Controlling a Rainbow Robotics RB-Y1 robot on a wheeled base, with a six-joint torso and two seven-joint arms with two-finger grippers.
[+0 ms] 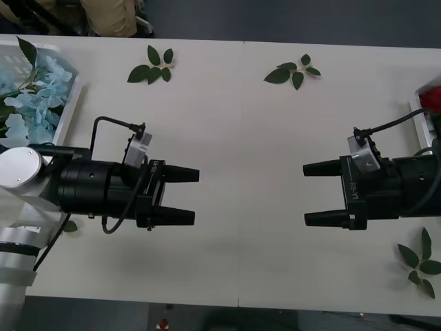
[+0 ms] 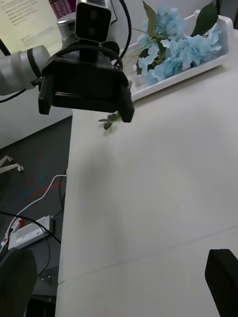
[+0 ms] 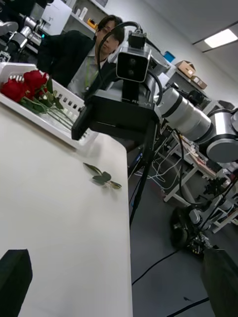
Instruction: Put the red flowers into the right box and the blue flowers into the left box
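Note:
The blue flowers (image 1: 34,93) lie piled in the left box (image 1: 69,103) at the table's far left corner. In the right wrist view the same pale blue clusters (image 2: 183,49) fill that tray (image 2: 198,74). The red flowers (image 1: 431,100) lie in the right box (image 1: 415,100) at the far right edge. The left wrist view has these roses (image 3: 22,86) inside the white slotted tray (image 3: 64,124). My left gripper (image 1: 196,197) and right gripper (image 1: 304,194) hover over the bare middle of the table. They face each other, both open and holding nothing.
Loose green leaf sprigs lie at the back left (image 1: 151,65), at the back middle (image 1: 293,72) and at the front right (image 1: 420,262). A small leaf (image 1: 69,225) sits under my left arm. The table's front edge (image 1: 241,302) runs close below the grippers.

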